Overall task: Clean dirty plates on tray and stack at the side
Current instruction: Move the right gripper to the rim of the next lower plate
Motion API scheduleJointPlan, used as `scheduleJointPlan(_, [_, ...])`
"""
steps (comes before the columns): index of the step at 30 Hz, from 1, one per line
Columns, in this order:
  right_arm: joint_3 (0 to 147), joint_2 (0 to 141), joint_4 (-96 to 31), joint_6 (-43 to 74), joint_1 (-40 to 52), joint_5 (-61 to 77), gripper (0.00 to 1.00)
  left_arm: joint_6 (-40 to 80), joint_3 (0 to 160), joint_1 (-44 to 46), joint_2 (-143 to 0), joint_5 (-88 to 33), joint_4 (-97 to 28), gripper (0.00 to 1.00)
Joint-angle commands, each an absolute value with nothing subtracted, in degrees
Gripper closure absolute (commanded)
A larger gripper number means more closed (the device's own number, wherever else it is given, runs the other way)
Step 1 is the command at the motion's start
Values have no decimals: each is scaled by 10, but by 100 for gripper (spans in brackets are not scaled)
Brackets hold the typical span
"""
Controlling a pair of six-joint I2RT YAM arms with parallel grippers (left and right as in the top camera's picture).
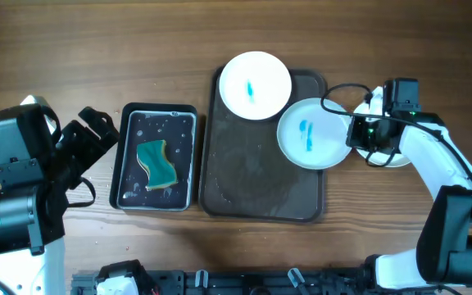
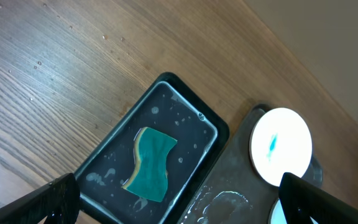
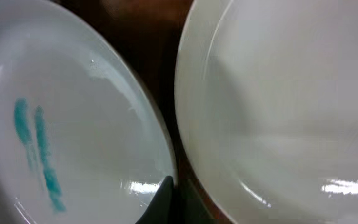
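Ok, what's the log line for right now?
left claw open | right claw at smeared plate rim | sponge in pan | other smeared plate on tray

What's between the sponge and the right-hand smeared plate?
Overhead view: the water pan wall, then bare wet tray. Nothing else.

- Robot lab bench, staged as a dishwashing station.
- Left arm [image 1: 23,188] and right arm [image 1: 433,156] stand at a bare wooden table [image 1: 72,49]. Black rail [image 1: 244,283] along the front edge, loose cable [image 1: 338,92].
- Props: brown tray [image 1: 260,197], wet black pan [image 1: 129,197] holding a sponge [image 1: 157,164].
- The "dirt" is neat blue strokes on the smeared plate [image 1: 311,133] and upper plate [image 1: 256,85].
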State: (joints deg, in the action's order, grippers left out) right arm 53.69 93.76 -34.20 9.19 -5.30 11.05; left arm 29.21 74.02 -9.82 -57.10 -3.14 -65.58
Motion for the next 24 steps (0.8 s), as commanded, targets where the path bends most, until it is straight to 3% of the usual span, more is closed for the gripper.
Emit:
scheduleJointPlan(1, [532,913,-385,105,-46,172,96,289,747,-99,-572,-40,-654,0])
scheduleJointPlan(7, [527,883,-470,143,55,206,96,289,747,-99,-572,-40,-654,0])
scheduleJointPlan(14, [483,890,-378,344,176,125,96,289,747,-99,-572,-40,-654,0])
scheduleJointPlan(17, [484,890,-362,347,178,120,95,289,747,-99,-572,-40,-654,0])
scheduleJointPlan(20, [501,886,-354,298,172,121,65,290,747,-99,-572,-42,-641,0])
scheduleJointPlan(24, [554,829,-380,227,165,121,58,277,738,-93,-580,-111,-642,0])
